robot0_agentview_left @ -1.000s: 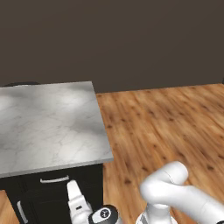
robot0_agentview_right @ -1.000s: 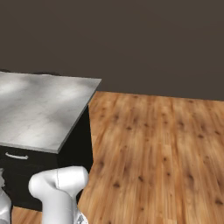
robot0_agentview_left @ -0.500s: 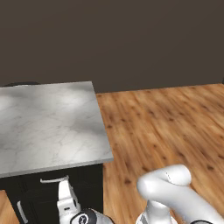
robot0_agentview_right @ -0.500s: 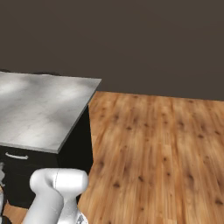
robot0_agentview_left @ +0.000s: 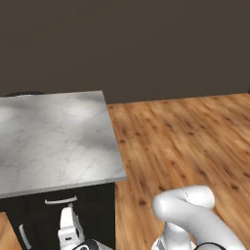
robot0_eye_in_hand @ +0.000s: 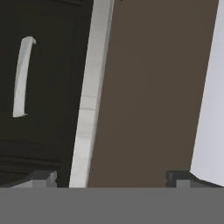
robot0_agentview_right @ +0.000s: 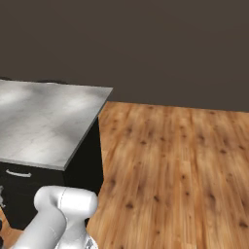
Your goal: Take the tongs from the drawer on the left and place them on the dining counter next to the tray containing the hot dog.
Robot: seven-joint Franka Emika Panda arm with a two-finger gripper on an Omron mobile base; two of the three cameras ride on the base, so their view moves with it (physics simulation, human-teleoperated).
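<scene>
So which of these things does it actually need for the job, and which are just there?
For the job:
- drawer, shut, silver bar handle
- gripper, open, nothing held

Just there:
- marble counter above the drawer
- black door with vertical handle
- wooden floor

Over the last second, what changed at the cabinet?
The gripper slid left along the black cabinet front, low beneath the marble counter, ending just under the drawer handle. Jaws stayed open, holding nothing. Drawer remains shut; counter and floor unchanged, base did not move.

White glossy arm (robot0_agentview_left: 195, 215), dk joints, rounded
</scene>
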